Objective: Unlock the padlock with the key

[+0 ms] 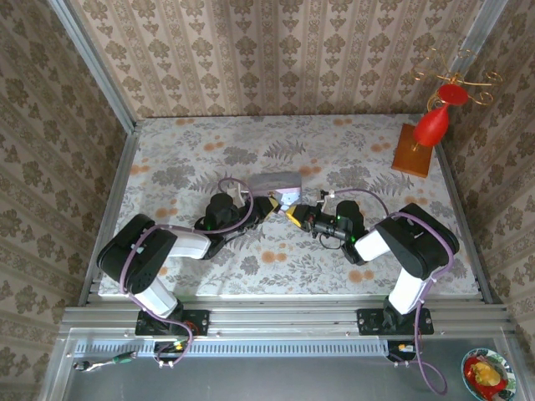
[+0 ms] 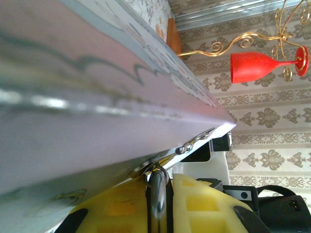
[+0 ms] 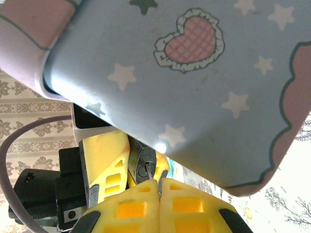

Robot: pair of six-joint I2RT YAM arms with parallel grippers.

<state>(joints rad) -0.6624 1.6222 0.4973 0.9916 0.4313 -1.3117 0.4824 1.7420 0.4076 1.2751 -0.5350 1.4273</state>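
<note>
The pastel-blue tin (image 1: 276, 181) with stars and a pink heart lies mid-table and looms close in the right wrist view (image 3: 194, 73). From its metal hasp (image 2: 194, 141) hangs the padlock. My left gripper (image 2: 165, 183) is shut on the padlock's black body. The padlock's black body (image 3: 145, 162) faces the right wrist camera, with the left gripper's yellow finger (image 3: 104, 162) beside it. My right gripper (image 3: 159, 182) is shut on the key (image 3: 148, 171), whose thin shaft reaches into the keyhole. Seen from above, the left gripper (image 1: 272, 205) and right gripper (image 1: 294, 215) meet just in front of the tin.
A red goblet on a gold wire stand with a wooden base (image 1: 435, 125) stands at the back right and also appears in the left wrist view (image 2: 257, 67). Wallpapered walls close in the table on three sides. A bowl (image 1: 486, 372) sits off the table, near right.
</note>
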